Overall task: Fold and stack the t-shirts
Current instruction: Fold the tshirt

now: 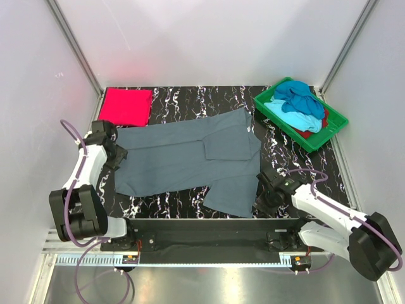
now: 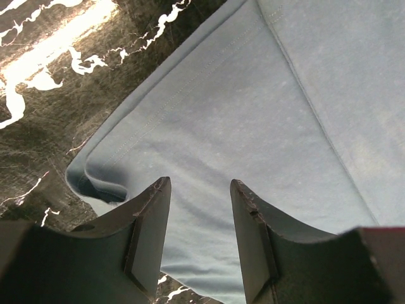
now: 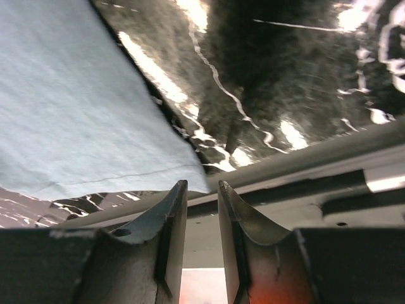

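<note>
A slate grey-blue t-shirt lies with its far side and sleeve folded in over the body, on the black marbled table. My left gripper is at the shirt's left edge. In the left wrist view it is open and empty, jaws apart just above the cloth near a hemmed corner. My right gripper is by the shirt's near right corner. In the right wrist view it is open by a narrow gap and empty, with the cloth corner just beyond its tips. A folded red-pink shirt lies at the back left.
A green plastic tray at the back right holds a dark blue shirt, a turquoise one and a red one. The table's near edge rail runs just under my right gripper. White walls enclose three sides.
</note>
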Controlling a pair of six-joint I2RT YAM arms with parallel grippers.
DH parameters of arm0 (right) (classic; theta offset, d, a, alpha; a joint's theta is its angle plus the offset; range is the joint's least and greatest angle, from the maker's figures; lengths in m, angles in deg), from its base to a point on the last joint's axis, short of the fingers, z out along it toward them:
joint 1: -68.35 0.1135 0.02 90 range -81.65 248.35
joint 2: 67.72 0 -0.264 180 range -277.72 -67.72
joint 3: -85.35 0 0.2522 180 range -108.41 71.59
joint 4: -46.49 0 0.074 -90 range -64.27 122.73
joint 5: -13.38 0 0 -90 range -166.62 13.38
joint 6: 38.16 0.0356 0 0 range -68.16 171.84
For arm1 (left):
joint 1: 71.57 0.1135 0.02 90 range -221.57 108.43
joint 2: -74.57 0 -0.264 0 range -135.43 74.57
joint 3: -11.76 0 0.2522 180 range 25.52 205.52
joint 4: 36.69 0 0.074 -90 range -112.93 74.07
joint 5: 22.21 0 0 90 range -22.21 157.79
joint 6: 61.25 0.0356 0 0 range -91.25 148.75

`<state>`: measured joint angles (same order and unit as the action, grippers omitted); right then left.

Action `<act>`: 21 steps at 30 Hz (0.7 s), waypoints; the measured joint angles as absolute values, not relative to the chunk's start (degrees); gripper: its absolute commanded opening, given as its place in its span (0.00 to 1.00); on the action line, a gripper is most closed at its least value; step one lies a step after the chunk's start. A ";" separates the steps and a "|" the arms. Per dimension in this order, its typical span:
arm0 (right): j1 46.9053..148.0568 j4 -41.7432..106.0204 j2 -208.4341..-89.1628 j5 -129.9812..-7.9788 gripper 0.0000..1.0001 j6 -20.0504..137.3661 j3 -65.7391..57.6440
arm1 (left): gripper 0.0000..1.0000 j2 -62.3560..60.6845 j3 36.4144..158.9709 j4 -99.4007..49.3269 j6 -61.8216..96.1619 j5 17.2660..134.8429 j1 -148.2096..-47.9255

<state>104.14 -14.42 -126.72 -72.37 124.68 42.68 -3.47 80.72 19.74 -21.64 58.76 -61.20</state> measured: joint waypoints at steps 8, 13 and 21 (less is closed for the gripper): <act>104.67 -10.47 -131.27 -72.33 0.31 125.18 42.70 | 0.47 -3.47 80.22 20.07 -21.66 58.73 -60.72; 105.28 -9.83 -132.45 -72.35 0.29 125.27 42.81 | 0.47 -3.47 80.22 20.09 -21.66 58.73 -59.54; 105.98 -8.17 -132.45 -72.41 0.00 126.30 43.56 | 0.47 -3.47 80.22 20.53 -22.34 59.02 -58.40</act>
